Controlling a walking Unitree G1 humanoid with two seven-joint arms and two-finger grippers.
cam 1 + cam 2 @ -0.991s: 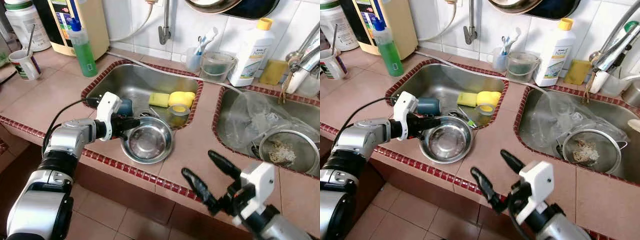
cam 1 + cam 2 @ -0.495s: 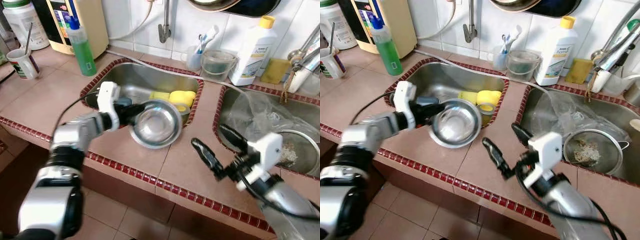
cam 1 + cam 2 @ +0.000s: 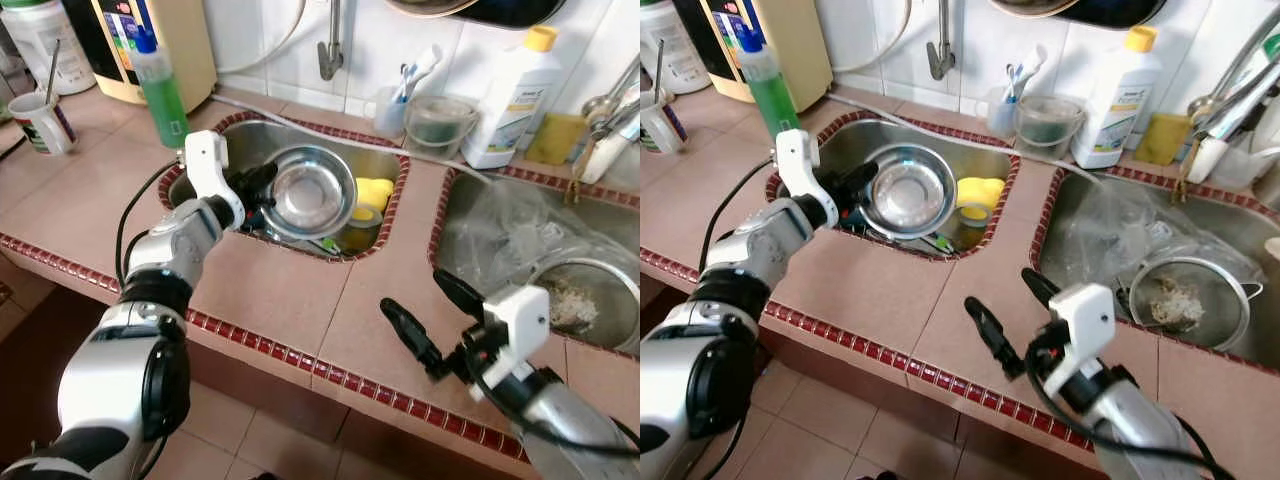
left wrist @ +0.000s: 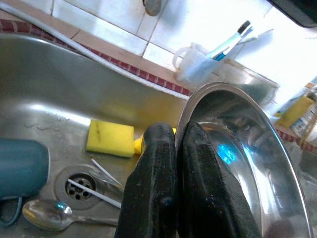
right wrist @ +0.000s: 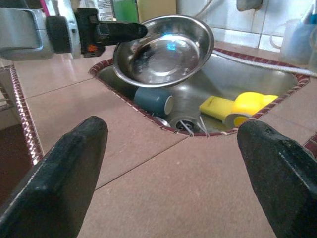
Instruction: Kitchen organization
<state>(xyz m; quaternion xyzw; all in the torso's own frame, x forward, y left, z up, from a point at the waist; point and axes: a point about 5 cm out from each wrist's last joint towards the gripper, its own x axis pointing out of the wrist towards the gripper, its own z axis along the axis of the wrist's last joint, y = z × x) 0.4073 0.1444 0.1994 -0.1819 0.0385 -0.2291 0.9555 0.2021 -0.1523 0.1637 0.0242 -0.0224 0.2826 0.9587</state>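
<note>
**Steel bowl held tilted over the left sink**

The left gripper [image 3: 262,186] is clenched on the rim of a round, shiny stainless-steel bowl [image 3: 313,191], one black finger inside the rim and one outside, as the left wrist view shows close up. The bowl hangs tilted above the left steel sink basin [image 3: 256,141], its hollow facing up and towards the robot; it is bare inside and mirrors a small blue glint.

The right wrist view looks under the bowl to a blue-grey cup [image 5: 153,100] lying on its side near the drain [image 5: 186,125]. The left wrist view adds a metal spoon [image 4: 44,214] on the basin floor beside the drain and a flat yellow sponge [image 4: 110,138]; the head views show a yellow roll-shaped piece [image 3: 371,194] next to it.

The right gripper [image 3: 430,322] hovers released, fingers spread wide, over the pink tiled table [image 3: 290,290] in front of the sinks.

At the wall stand a green bottle with a blue cap [image 3: 160,84] and a white bottle with a yellow cap [image 3: 513,94]; their label writing is too small to read. The right basin holds a round metal strainer [image 3: 1188,301] with food scraps.
</note>
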